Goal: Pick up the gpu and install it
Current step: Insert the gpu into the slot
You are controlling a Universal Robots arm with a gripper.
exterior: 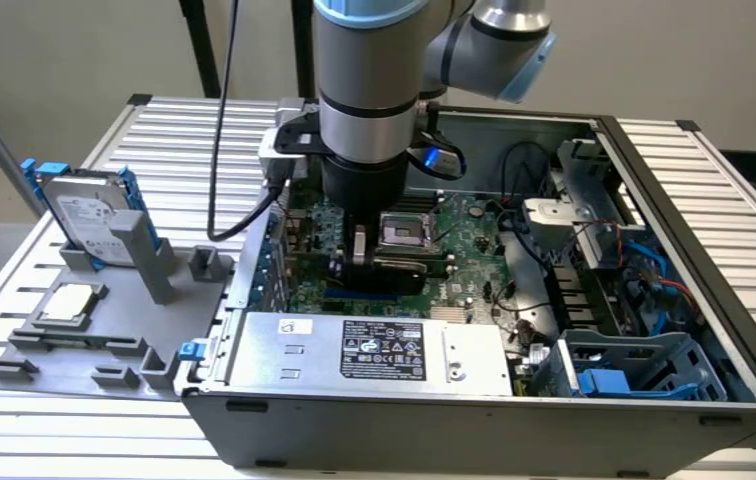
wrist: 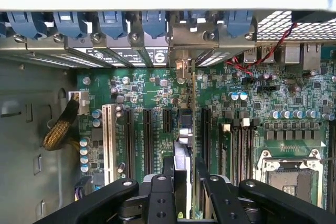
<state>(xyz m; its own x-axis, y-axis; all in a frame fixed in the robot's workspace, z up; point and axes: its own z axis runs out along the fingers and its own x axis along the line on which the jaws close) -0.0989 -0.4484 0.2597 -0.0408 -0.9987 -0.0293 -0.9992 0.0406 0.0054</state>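
My gripper (exterior: 378, 262) reaches down into the open computer case (exterior: 485, 415), over the green motherboard (exterior: 465, 225). It is shut on the gpu (wrist: 192, 124), which the wrist view shows edge-on as a thin upright card running from between my black fingers (wrist: 160, 195) to its silver bracket (wrist: 181, 68) at the case's rear slots. The card stands over a black expansion slot among several parallel slots (wrist: 148, 140). From the exterior view the gpu (exterior: 412, 275) is a dark slab low against the board, right under the fingers.
A silver hard drive with blue rails (exterior: 91, 215) stands in a grey fixture (exterior: 138, 330) at the exterior view's left. The power supply (exterior: 365, 350) fills the case's near side. The CPU socket (wrist: 291, 174) and a blue drive cage (exterior: 625, 370) lie nearby. A braided cable (wrist: 60, 129) hangs beside the slots.
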